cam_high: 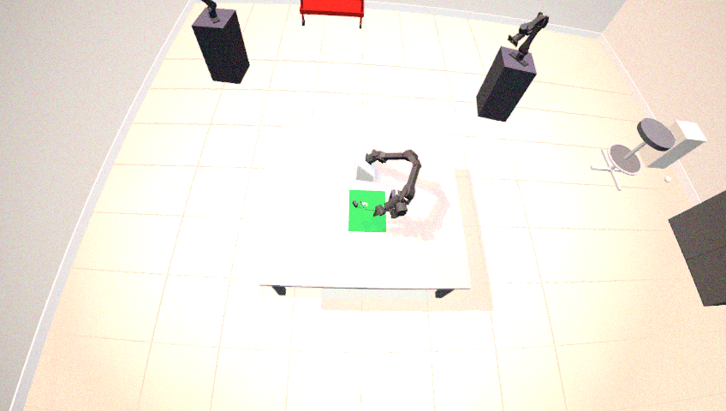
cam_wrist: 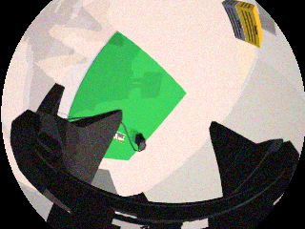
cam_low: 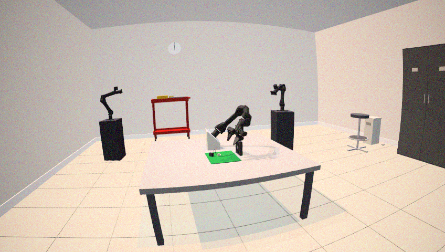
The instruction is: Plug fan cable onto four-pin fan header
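Note:
The green board lies flat on the white table. A small dark part and a small white part sit on the board. I cannot tell which is the plug and which the header. A thin cable runs from them toward the black fan, which stands upright at the board's right edge. My gripper is open and empty. It hangs above the fan and the board's right edge.
A white wedge-shaped stand is on the table behind the board. A dark and yellow block shows beyond the table in the wrist view. Two other arms on black pedestals and a red cart stand beyond the table.

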